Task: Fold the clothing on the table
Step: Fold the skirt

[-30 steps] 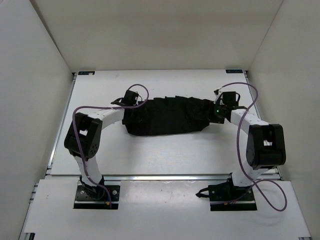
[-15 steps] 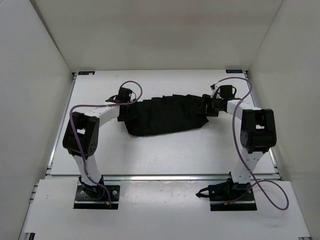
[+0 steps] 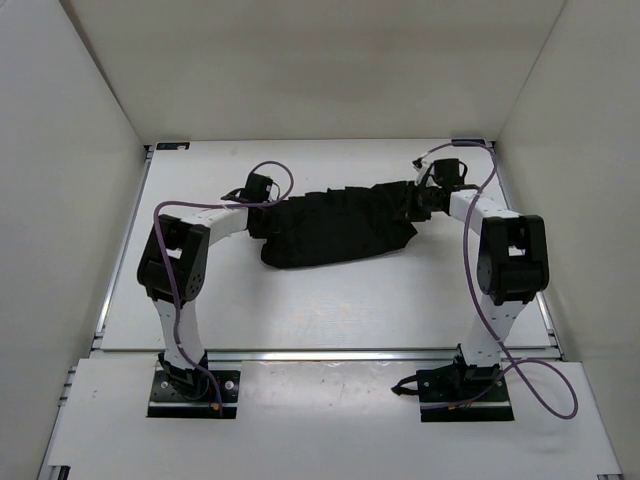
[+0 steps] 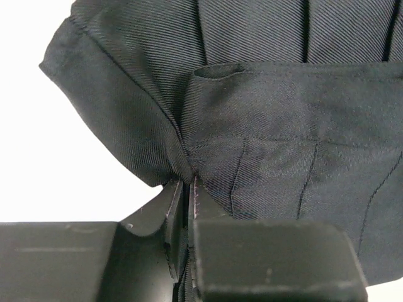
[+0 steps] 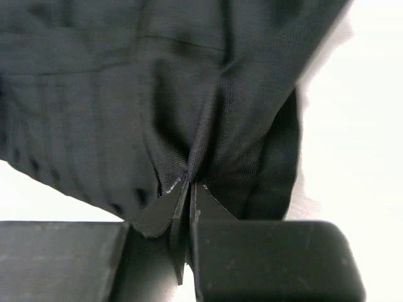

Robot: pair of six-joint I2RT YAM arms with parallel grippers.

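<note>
The clothing (image 3: 335,225) is a black pleated garment lying across the middle of the white table (image 3: 320,300), bunched and wrinkled. My left gripper (image 3: 262,200) is at its far left corner, shut on a pinch of the clothing (image 4: 252,113); the cloth fold runs between the left gripper's (image 4: 186,184) two fingers. At the far right corner my right gripper (image 3: 415,200) is shut on the cloth too. In the right wrist view the clothing (image 5: 126,88) gathers into creases that meet at the right gripper (image 5: 189,182).
White walls close in the table on the left, back and right. Metal rails (image 3: 330,352) run along the table's near edge, with both arm bases in front of them. Purple cables (image 3: 480,290) loop from each arm.
Both grippers have closed on the garment's far corners. The right arm has stretched farther back, and the cloth has bunched and pulled up toward the back, mostly on the right.
</note>
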